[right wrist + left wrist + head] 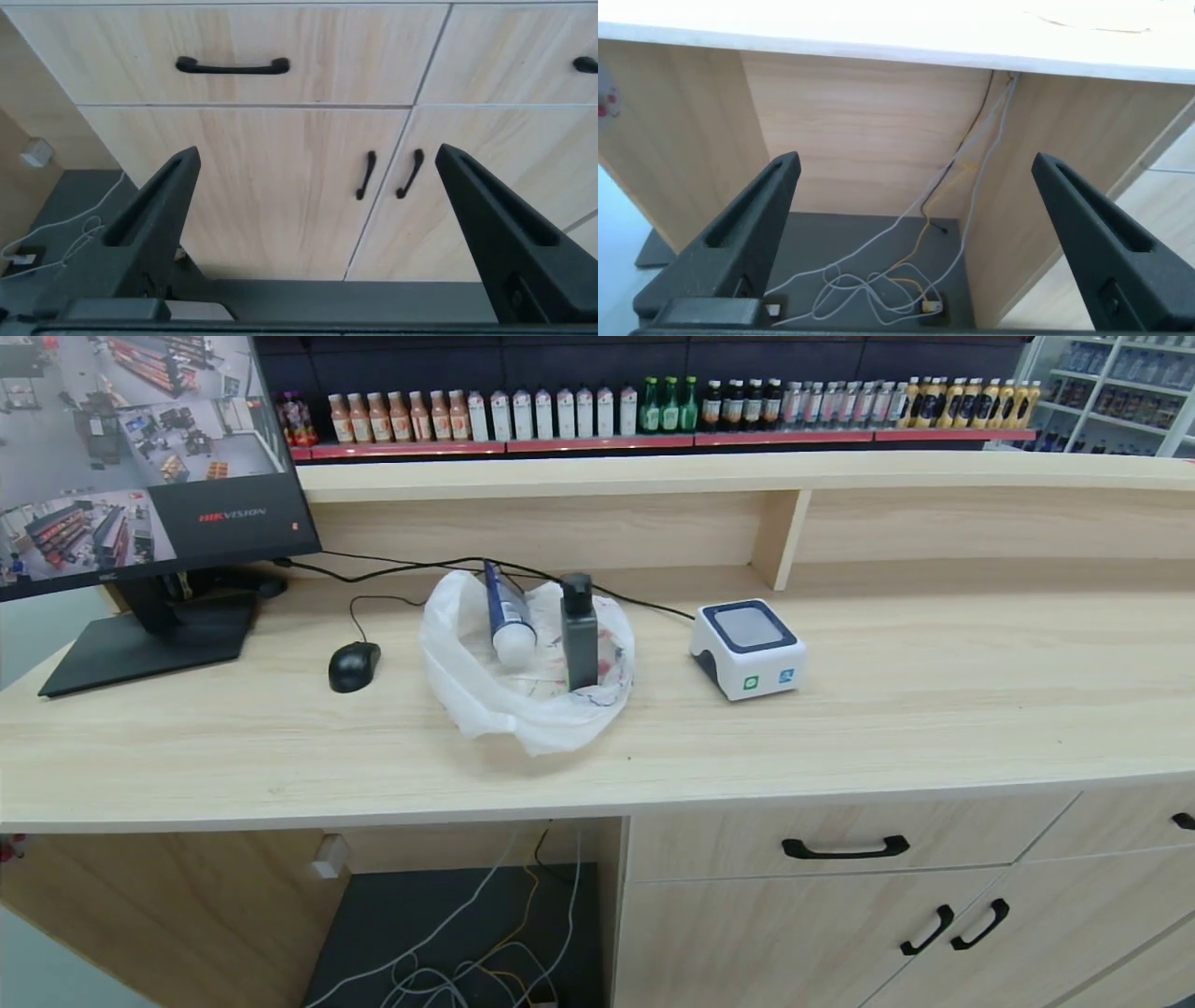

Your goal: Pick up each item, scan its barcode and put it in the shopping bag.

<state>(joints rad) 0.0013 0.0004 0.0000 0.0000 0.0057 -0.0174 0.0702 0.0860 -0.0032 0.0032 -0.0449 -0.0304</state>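
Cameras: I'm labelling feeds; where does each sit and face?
Head: on the head, looking down at the counter, bag and scanner.
Left wrist: low, facing the cables under the counter; open left gripper frames it.
Right wrist: low, facing the drawer and doors; open right gripper frames it.
Shared: head view also shows cables and drawer.

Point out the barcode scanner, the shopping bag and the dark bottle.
barcode scanner (747, 625), head view, its top window.
shopping bag (455, 665), head view, its left wall.
dark bottle (580, 649), head view, its body.
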